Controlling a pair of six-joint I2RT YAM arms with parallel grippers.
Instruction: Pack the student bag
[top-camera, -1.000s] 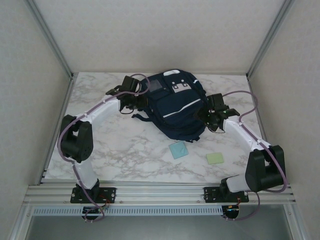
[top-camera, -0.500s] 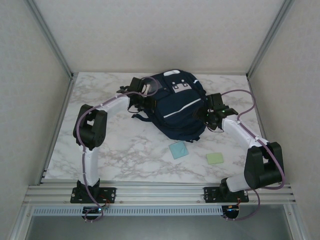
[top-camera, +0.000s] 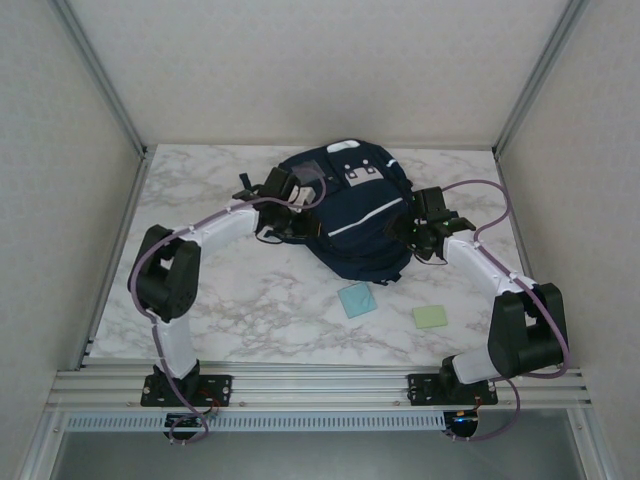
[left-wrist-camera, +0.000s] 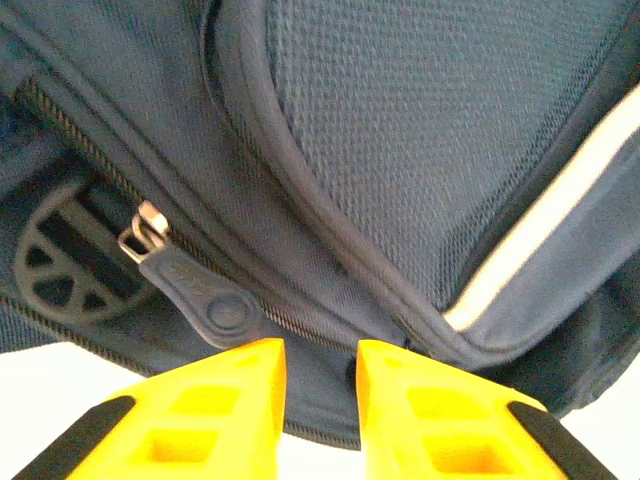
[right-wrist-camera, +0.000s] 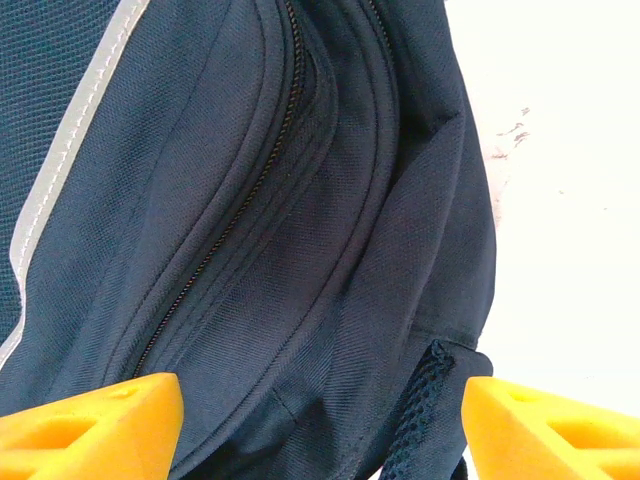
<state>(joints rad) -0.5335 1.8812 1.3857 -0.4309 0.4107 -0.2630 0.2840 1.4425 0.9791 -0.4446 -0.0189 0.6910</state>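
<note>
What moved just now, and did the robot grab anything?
The left tool slid to the right, further onto the student bag. It now sits just short of a zipper pull, with its jaws a little apart. Nothing was grabbed or let go. The right tool, the bag, the blue square and the green square stayed put.

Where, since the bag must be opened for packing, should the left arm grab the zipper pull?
Probably pinch the zipper pull by its rounded tab end, coming from the table side of the student bag: it lies flat, pointing toward the left gripper.
</note>
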